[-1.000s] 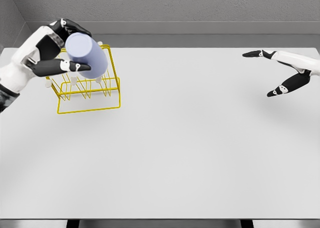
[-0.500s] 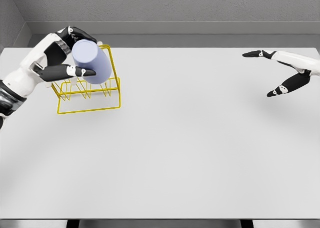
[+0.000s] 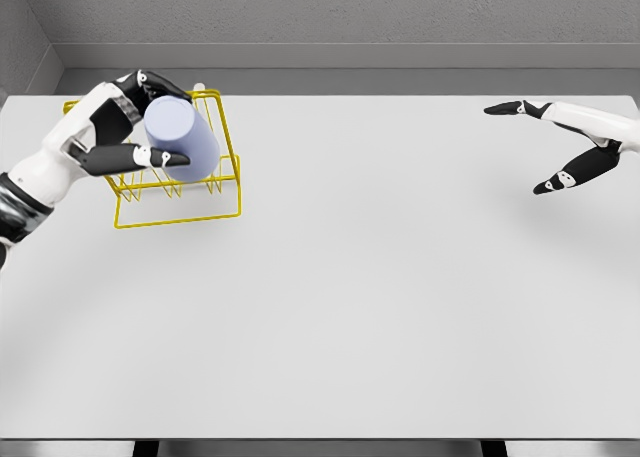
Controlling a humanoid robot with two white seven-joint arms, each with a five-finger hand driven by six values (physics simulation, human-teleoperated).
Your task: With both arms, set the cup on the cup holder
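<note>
at the ten o'clock corner of the white table (image 3: 380, 307), your left hand (image 3: 120, 127) was wrapped around the pale lavender cup (image 3: 180, 139), fingers over the top of it and the thumb (image 3: 150, 158) pressed along its near side. you held the cup tilted, its flat closed end turned toward the camera and up to eleven o'clock, its body running down toward five o'clock into the yellow wire cup holder (image 3: 176, 189). the cup sat within the holder's frame as seen from the head view, overlapping the upright wires; whether it was touching a peg or resting on the wire could not be told from this angle. the holder itself stood on the table with its rectangular base toward six o'clock and its taller back rail toward twelve, partly hidden behind your hand and the cup. your left forearm came in from nine o'clock, low along the table edge.

over at three o'clock, well apart from the holder, your right hand (image 3: 560, 142) hung above the table with its fingers spread and loose, gripping nothing; one dark fingertip pointed toward nine o'clock and another reached down toward seven. a soft shadow lay on the table under the holder and the cup.
</note>
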